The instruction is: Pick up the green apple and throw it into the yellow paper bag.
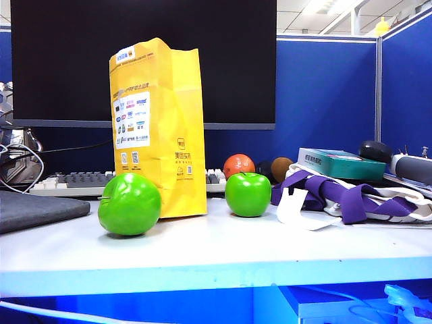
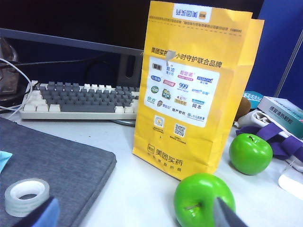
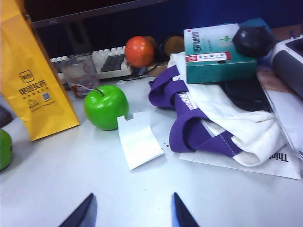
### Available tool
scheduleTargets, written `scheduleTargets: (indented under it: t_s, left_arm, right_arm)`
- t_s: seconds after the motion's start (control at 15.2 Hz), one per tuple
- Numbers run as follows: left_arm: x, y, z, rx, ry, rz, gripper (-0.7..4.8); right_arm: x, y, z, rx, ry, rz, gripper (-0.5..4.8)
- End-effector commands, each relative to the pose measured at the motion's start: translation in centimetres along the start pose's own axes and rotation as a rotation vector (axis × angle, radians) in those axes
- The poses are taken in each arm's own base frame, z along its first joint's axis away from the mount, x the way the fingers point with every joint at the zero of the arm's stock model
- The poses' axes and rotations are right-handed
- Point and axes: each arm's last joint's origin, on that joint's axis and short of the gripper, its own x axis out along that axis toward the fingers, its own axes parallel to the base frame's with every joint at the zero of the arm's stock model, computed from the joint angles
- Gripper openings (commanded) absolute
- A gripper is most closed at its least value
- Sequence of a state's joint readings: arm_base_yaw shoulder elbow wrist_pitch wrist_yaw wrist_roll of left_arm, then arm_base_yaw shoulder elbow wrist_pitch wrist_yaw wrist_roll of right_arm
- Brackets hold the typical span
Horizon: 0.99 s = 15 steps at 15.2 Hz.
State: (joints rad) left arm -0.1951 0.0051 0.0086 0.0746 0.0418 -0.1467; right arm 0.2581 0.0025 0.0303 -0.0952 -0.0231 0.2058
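Green apple (image 1: 248, 194) sits upright on the white desk (image 1: 216, 253), stem up, just right of the tall yellow paper bag (image 1: 160, 125). Only the left wrist view shows a tape roll (image 2: 26, 196) on a grey pad (image 2: 57, 165); the left gripper (image 2: 137, 217) there is mostly cropped, but it is spread wide. Right gripper (image 3: 133, 210) hovers unclenched, holding nothing. Blue partitions (image 1: 324, 94) stand behind.

bigger green ball fruit (image 1: 129, 204) out front, keyboard (image 2: 80, 98) behind, orange (image 3: 140, 51) by it, purple-strapped tote (image 3: 208, 120) under a medicine box (image 3: 218, 53)
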Motion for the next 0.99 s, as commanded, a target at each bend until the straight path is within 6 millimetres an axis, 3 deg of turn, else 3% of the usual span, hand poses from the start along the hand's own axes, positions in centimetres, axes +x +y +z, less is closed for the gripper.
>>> scheduleTargets:
  t_s: [0.07,0.46,0.72,0.85,0.99]
  left_arm:
    - [0.0,0.0,0.2,0.019,-0.013,-0.006,4.31]
    - [-0.1,-0.3,1.0,0.04,-0.034,-0.056,4.31]
    - [-0.6,-0.7,3.7,0.054,-0.173,-0.079,4.35]
    - [-0.9,-1.0,5.5,0.056,-0.202,-0.077,4.35]
    - [-0.4,-1.5,8.8,0.102,-0.192,-0.072,4.35]
  right_arm:
    - [0.0,0.1,0.3,0.034,-0.018,0.001,2.1]
    - [-0.1,0.2,0.7,0.084,-0.063,0.026,2.11]
    - [-0.6,0.7,3.4,0.176,-0.326,0.095,2.11]
    - [-0.6,0.7,3.8,0.176,-0.328,0.076,2.11]
    - [-0.2,1.0,5.1,0.105,-0.295,0.059,2.12]
